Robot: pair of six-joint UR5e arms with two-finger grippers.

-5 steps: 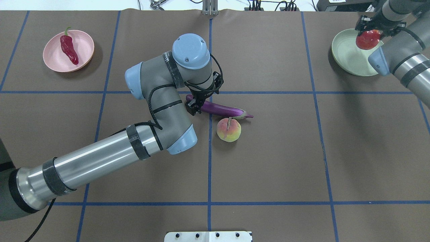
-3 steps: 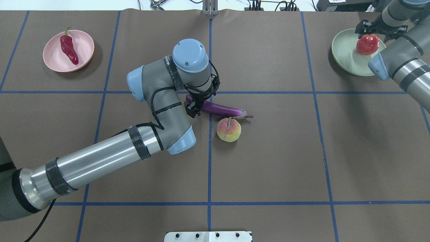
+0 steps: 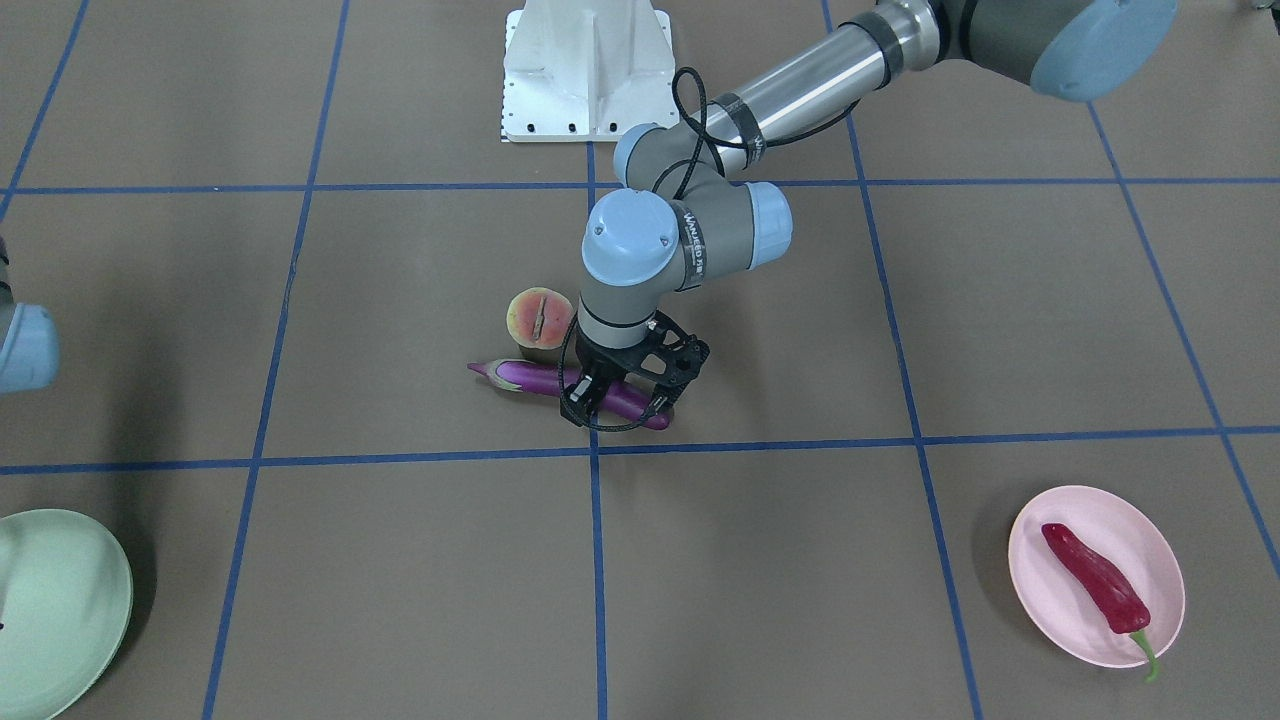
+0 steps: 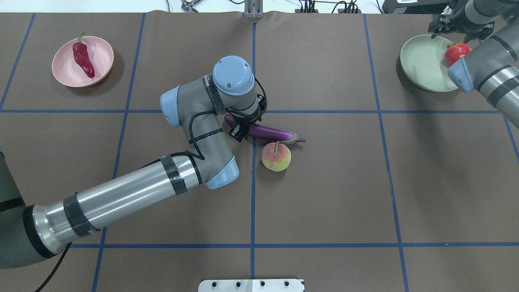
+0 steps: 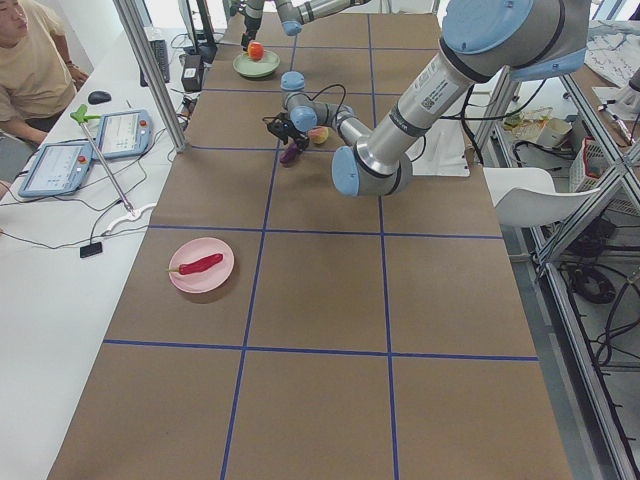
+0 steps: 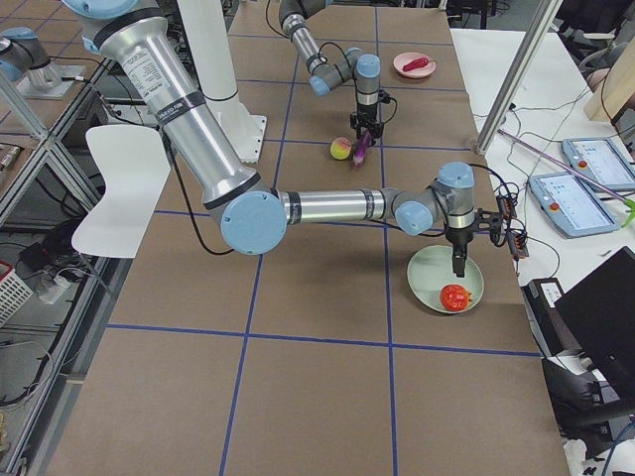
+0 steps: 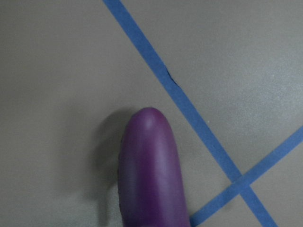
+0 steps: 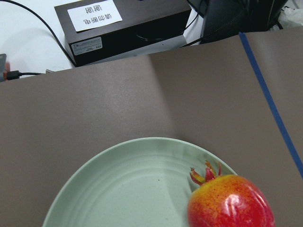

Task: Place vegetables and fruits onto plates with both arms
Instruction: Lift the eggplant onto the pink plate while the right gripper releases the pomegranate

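now that the right end effector (image 4: pixel 459 28) has spread its jaws and risen, the pomegranate (image 4: pixel 456 52) sits alone near the rim of the mint plate (image 4: pixel 421 65), so one fruit counts as delivered. the left end effector (image 3: pixel 617 405) has sunk to straddle the blunt end of the eggplant (image 4: pixel 271 132), though i cannot tell whether it is clamped yet. the eggplant lies on the worktop (image 4: pixel 324 194) just beside the peach (image 4: pixel 276 157), well apart from the pink plate (image 4: pixel 101 56) holding the chili (image 4: pixel 83 59).

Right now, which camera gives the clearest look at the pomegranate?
The right wrist-mounted view: the pomegranate sits close, crown and skin clear, on the mint plate. Exterior right shows it whole but small; overhead, the right arm hides part; exterior left, a far speck; front-facing and left wrist miss it.
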